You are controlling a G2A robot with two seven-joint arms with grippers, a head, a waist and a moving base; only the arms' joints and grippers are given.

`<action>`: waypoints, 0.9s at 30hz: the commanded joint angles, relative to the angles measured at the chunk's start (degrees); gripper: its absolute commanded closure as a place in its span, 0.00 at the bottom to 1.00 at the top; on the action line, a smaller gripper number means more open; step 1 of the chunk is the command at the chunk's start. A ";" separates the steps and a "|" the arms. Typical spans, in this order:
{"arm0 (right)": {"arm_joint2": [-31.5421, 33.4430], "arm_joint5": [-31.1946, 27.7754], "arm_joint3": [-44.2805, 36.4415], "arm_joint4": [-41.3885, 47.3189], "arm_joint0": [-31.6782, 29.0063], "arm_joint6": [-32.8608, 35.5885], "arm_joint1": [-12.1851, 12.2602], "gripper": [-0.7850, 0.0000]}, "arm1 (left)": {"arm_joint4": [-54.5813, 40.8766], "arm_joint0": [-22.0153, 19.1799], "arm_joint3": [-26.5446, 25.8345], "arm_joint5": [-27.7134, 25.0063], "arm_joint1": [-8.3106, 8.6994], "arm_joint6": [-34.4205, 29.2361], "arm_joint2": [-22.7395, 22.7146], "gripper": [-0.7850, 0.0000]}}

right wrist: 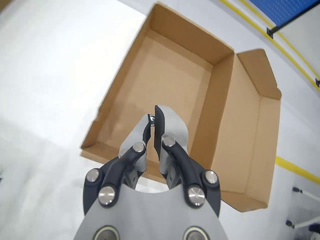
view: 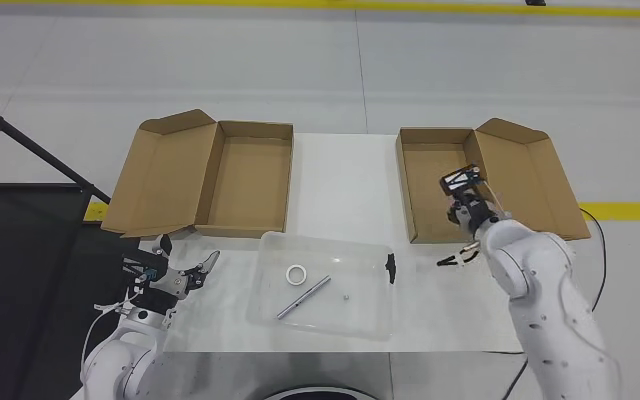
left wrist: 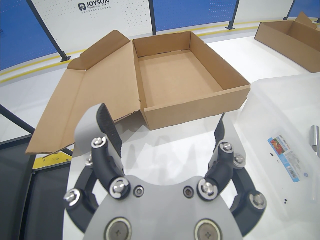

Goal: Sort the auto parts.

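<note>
A clear plastic bin [view: 325,238] at the table's centre holds a white ring [view: 296,274], a metal rod [view: 303,297], a black clip [view: 391,266] and a tiny piece [view: 345,296]. My right gripper [right wrist: 152,116] hangs over the right cardboard box [right wrist: 162,76], near its front wall, shut on a small silver screw-like part [right wrist: 151,120]. From above, the right gripper [view: 463,185] is over that box [view: 432,200]. My left gripper [left wrist: 161,116] is open with nothing in it, well above the table in front of the left cardboard box [left wrist: 175,76]. The left gripper [view: 188,258] is left of the bin.
Both boxes lie open with flaps folded outward; the left box [view: 250,180] has a bare floor. The bin's corner [left wrist: 275,96] and the rod's end [left wrist: 314,138] lie beside my left gripper. A small dark piece [view: 455,260] shows in front of the right box by the right forearm.
</note>
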 commanded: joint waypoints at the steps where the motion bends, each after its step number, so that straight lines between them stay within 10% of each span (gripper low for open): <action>1: -0.49 -0.26 4.19 0.21 1.81 -0.21 -0.14 1.00 | 0.00 0.00 0.00 0.00 0.00 0.00 0.00 0.00; 27: -15.90 -5.31 39.79 2.66 25.46 -3.30 -5.03 0.93 | 0.00 0.00 0.00 0.00 0.00 0.00 0.00 0.00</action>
